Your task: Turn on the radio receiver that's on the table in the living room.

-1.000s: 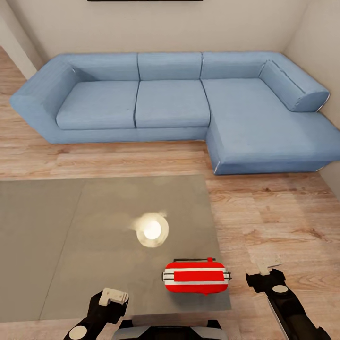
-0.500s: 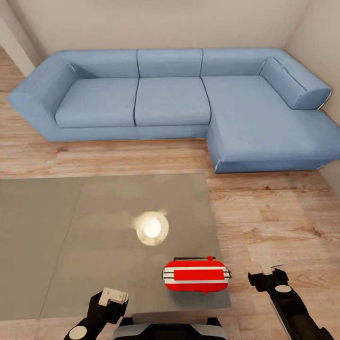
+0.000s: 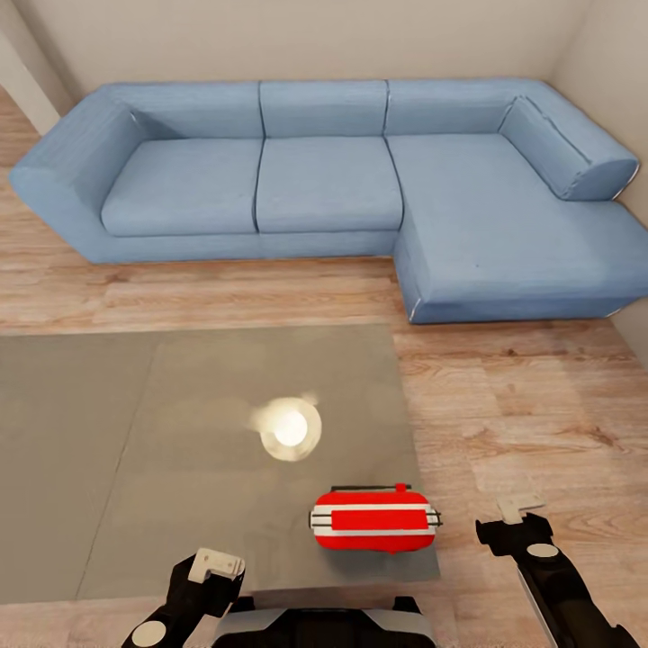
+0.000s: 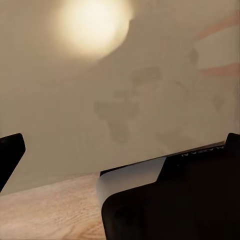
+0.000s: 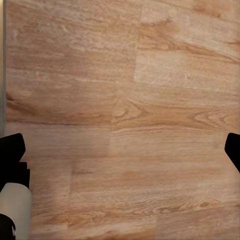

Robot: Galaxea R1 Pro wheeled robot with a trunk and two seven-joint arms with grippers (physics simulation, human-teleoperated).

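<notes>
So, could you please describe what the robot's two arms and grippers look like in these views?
Both arms are glossy black with rounded casings, each bearing a round pale-grey cap near the wrist. The left gripper and right gripper end in black fingers. In the wrist views the finger edges appear as black shapes. No cables or legible markings are visible on either arm.

The radio (image 3: 373, 518) in front of me is small and red with rounded corners and white trim bands, its red handle along the top. It sits upright near the counter's (image 3: 180, 432) right front corner. That counter is low, grey-taupe and glossy, mirroring a round lamp glow. Around it: light wood floor, cream walls.
</notes>
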